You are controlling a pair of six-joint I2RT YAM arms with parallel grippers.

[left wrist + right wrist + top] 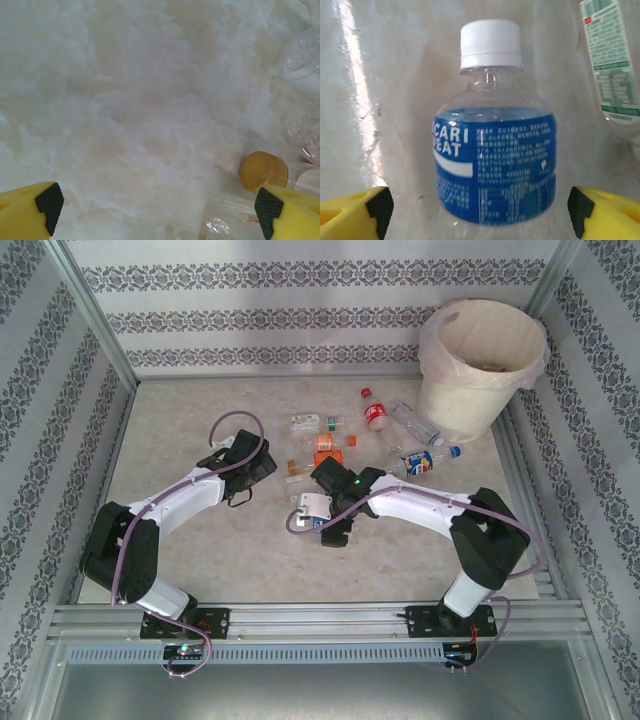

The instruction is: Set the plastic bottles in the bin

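Far left: left claw (pixel 243 456), jaws wide apart and empty, low over bare table (pixel 170 430). From its wrist, pads (pixel 49 202) flanking pale marbled surface, with an orange cap (pixel 263 170) and crumpled clear plastic (pixel 305 65) at the right margin. Centre: right claw (pixel 318 512) lowered over a blue-label bottle (pixel 312 508), jaws open to either side, nothing gripped yet. Beyond, loose on the table: a green-label bottle (pixel 312 422), an orange bottle (pixel 328 448), a red-label bottle (pixel 375 416), a clear bottle (pixel 415 424) and a blue-capped bottle (pixel 428 461). Far right: bin (pixel 440 335), upright in the back corner, well apart from both claws; something pale orange inside, possibly bottles already dropped, too small to tell. Progress, as a judgement: far from finished, with at least six bottles out on the table. Step in hand: closing on the blue-label bottle, then a carry to the bin. From above: whole layout and the route to the bin. From the right wrist: white cap (pixel 490 42) pointing away, a strip of table between each pad and the bottle, and a green-print label (pixel 612 65) close by at upper right.
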